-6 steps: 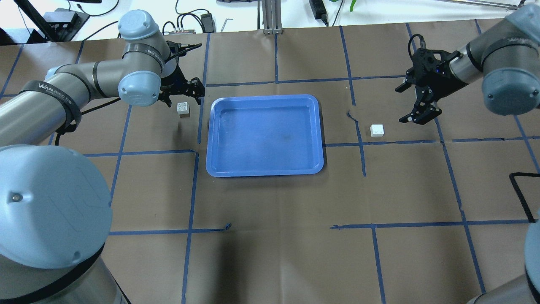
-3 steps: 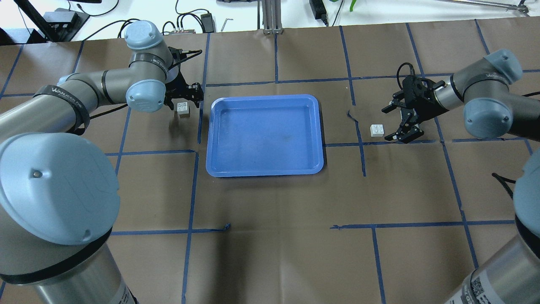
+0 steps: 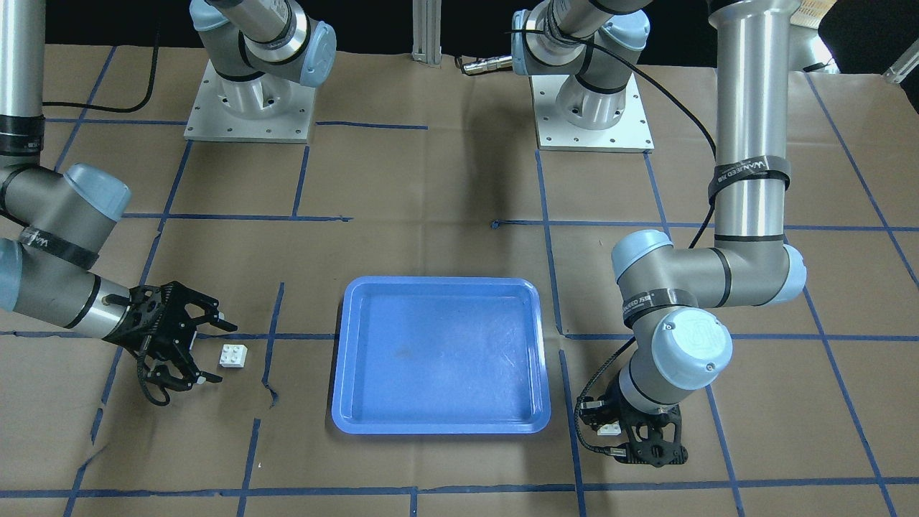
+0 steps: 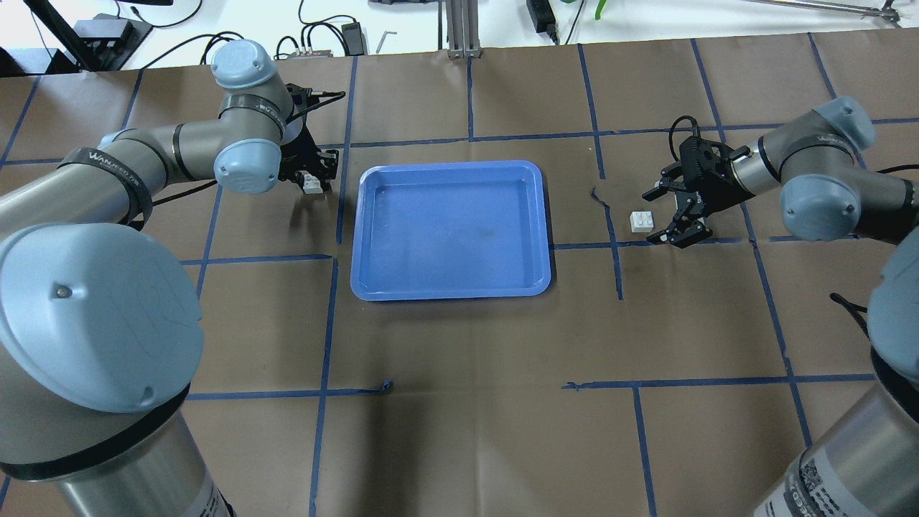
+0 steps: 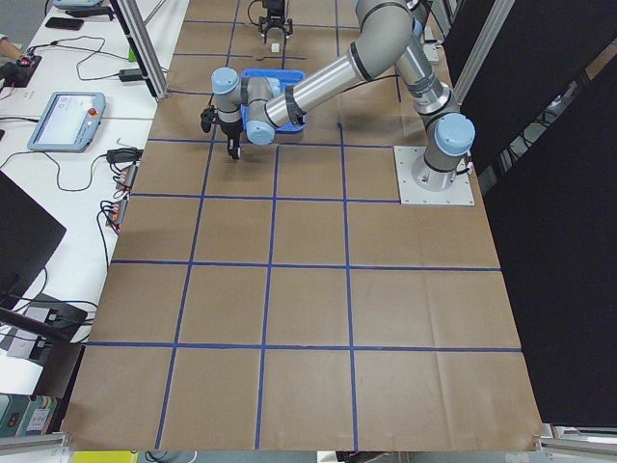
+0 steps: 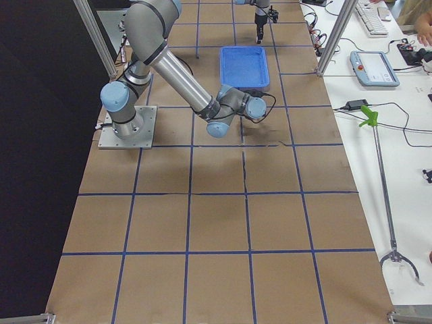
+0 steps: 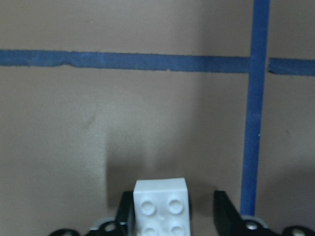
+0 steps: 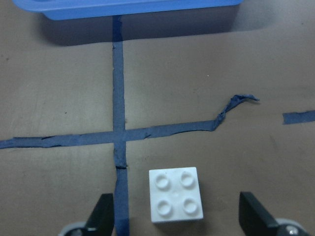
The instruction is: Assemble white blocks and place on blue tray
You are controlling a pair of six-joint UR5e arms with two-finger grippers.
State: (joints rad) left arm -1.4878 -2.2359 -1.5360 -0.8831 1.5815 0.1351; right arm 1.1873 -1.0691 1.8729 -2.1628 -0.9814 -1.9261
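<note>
The blue tray (image 4: pixel 357 237) lies at the table's middle, with nothing in it; it also shows in the front view (image 3: pixel 337 373). One white block (image 4: pixel 311 184) sits on the paper just left of the tray. My left gripper (image 4: pixel 314 178) is low over it, open, with a finger on each side; the left wrist view shows the block (image 7: pixel 161 206) close to the left finger, with a gap to the right one. The other white block (image 4: pixel 642 221) sits right of the tray. My right gripper (image 4: pixel 660 217) is open just beside it, and the block (image 8: pixel 175 194) lies ahead between the spread fingers.
Brown paper with a blue tape grid covers the table. A torn tape end (image 4: pixel 596 194) curls up between the tray and the right block. The tray's rim (image 8: pixel 128 7) lies beyond the right block. Cables and boxes lie past the far edge.
My left gripper has come down around the left block. My right gripper has dropped and moved left, up to the right block. Neither block has moved.
</note>
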